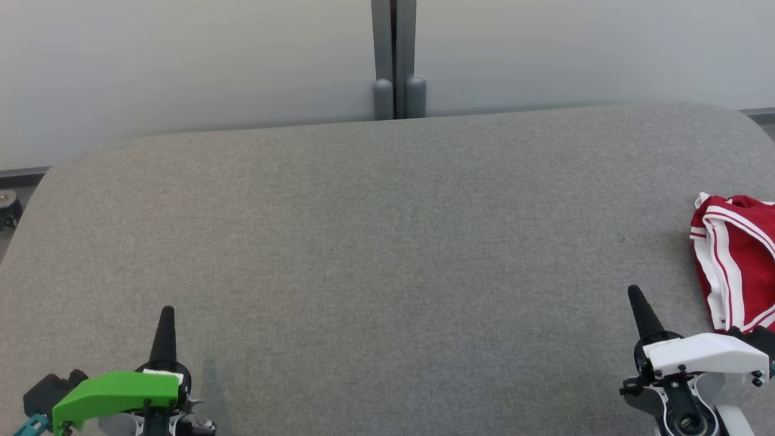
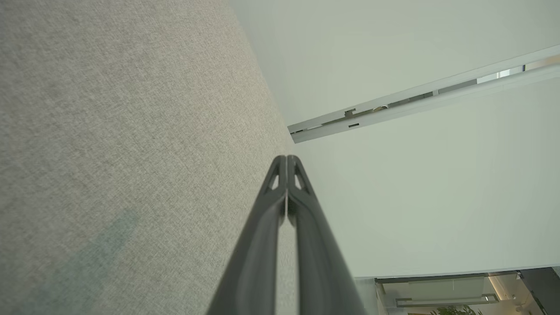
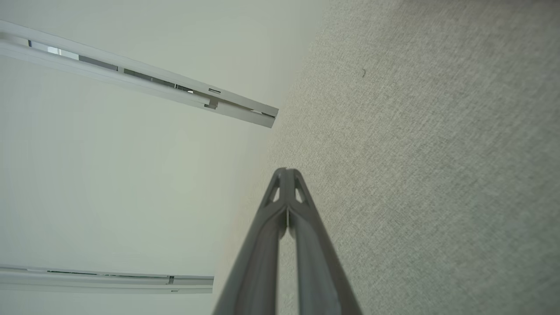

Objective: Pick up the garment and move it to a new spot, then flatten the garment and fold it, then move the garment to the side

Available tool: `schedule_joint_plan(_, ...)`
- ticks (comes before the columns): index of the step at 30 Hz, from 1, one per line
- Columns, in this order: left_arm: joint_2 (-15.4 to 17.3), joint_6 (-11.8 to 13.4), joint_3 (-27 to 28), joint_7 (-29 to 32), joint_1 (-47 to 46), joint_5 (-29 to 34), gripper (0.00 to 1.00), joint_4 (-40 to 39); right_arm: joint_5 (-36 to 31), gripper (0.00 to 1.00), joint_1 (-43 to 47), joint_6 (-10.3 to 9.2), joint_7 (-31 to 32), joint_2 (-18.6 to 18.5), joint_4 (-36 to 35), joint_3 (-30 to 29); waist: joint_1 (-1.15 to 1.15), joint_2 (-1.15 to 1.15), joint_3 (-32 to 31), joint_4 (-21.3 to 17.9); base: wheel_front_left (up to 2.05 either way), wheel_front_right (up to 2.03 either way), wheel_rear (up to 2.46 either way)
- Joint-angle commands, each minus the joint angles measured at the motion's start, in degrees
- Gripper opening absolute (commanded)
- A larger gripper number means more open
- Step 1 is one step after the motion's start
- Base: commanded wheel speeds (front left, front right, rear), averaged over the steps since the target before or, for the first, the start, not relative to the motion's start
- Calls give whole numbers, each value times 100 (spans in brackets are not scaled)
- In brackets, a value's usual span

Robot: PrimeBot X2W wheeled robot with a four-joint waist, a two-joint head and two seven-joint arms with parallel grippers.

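At the right edge of the grey fabric worktop (image 1: 387, 242), the red garment (image 1: 742, 266) with white stripes is cut off by the head view's border, so its full outline and how it is bunched cannot be made out. Its near end is also hidden behind the white housing of the right gripper (image 1: 633, 289). That gripper sits near the front right corner, its fingers pressed together on nothing, the tip near the garment's inner side but apart from it. The left gripper (image 1: 166, 310), under a green housing, sits near the front left corner, well apart from the garment, its jaws also pressed together and holding nothing. Each wrist view shows its pair of fingers meeting tip to tip over bare cloth. The worktop's far corners are rounded. Behind its far edge stand a pale wall and two grey posts (image 1: 398, 91), and a small caster (image 1: 7, 203) shows beyond the left edge.
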Motion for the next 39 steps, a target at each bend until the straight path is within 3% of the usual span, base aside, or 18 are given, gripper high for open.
schedule_joint_plan(1,46,16,26,32,-137,-140,0,-65,136,0,-70,-5,44,-34,-77,-28,0,0,-1,1,0,0,0)
schedule_joint_plan(39,55,17,169,489,-309,-1769,0,-301,1896,0,-75,-5,497,-47,-316,-114,0,0,-29,46,0,0,0)
